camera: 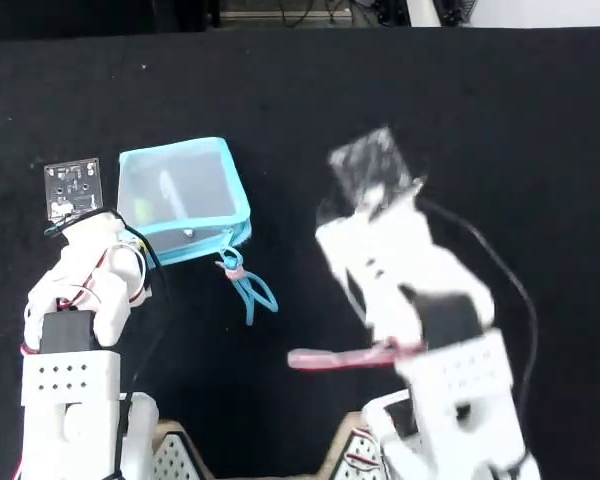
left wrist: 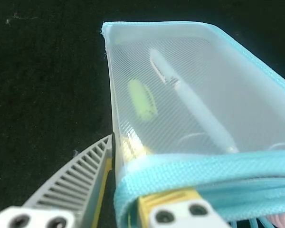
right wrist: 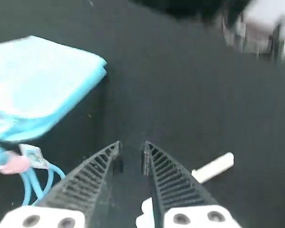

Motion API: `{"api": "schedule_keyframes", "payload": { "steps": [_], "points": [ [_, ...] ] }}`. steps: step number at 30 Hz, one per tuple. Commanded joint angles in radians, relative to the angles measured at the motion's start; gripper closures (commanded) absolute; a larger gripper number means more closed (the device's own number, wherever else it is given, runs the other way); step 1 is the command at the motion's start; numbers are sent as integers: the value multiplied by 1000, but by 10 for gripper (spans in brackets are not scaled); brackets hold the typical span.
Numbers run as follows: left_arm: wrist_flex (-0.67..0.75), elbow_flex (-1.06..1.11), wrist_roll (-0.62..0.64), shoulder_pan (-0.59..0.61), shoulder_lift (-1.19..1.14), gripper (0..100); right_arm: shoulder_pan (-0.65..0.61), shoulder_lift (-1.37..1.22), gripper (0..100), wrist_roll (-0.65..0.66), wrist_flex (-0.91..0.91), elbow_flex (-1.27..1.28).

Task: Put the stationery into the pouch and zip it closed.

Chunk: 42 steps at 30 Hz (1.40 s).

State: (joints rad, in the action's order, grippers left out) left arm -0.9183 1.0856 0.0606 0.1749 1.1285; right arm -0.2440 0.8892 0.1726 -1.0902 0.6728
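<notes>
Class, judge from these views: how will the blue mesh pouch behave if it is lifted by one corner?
Probably floppy: the pouch is thin see-through mesh. Likely light, with a pen and a green item showing inside. These may slide as it tilts.
</notes>
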Motion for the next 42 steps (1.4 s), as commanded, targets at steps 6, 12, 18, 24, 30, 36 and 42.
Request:
{"api": "schedule_keyframes", "payload": {
  "steps": [6, 12, 18, 24, 30, 36, 42],
  "points": [
    [14, -4, -11, 7, 0, 970, 230, -440, 913, -253, -66, -297],
    [14, -4, -11, 7, 0, 970, 279, -654, 752, -342, -61, -361],
    [14, 2, -11, 8, 2, 970, 282, -872, 771, -344, 38, -437],
    [14, 2, -11, 8, 2, 970, 348, -1087, 796, -348, 46, -634],
    [14, 1, -11, 8, 2, 970, 381, -1293, 797, -433, 26, -811],
    [14, 1, -11, 8, 2, 970, 368, -1466, 797, -433, -83, -1029],
    [14, 1, -11, 8, 2, 970, 367, -1650, 813, -430, -210, -1274]
  ]
}}
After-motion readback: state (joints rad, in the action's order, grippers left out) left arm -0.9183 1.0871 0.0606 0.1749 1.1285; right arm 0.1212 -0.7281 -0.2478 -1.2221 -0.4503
